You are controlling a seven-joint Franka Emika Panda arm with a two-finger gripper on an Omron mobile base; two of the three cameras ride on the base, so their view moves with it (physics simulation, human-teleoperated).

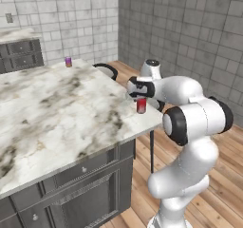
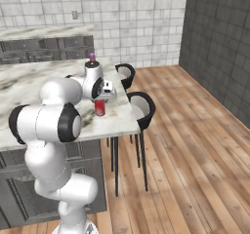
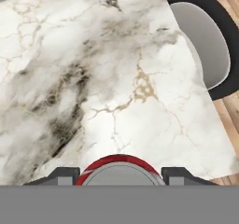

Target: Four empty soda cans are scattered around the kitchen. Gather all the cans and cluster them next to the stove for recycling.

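A red soda can (image 1: 141, 107) (image 2: 100, 109) stands upright on the marble island counter (image 1: 57, 113), close to its right edge. My gripper (image 1: 141, 100) (image 2: 99, 101) comes down on it from above. In the hand view the two fingertips (image 3: 63, 174) press against either side of the can's red rim (image 3: 119, 162), so the gripper (image 3: 119, 174) is shut on it. A purple soda can (image 1: 68, 61) (image 2: 92, 58) stands upright at the far end of the same counter. The stove is out of view.
Two black bar stools with white seats (image 2: 141, 106) (image 2: 126, 74) stand along the counter's right side, one right by the red can (image 3: 200, 41). Dark drawers (image 1: 21, 53) line the tiled back wall. Wooden floor lies open to the right.
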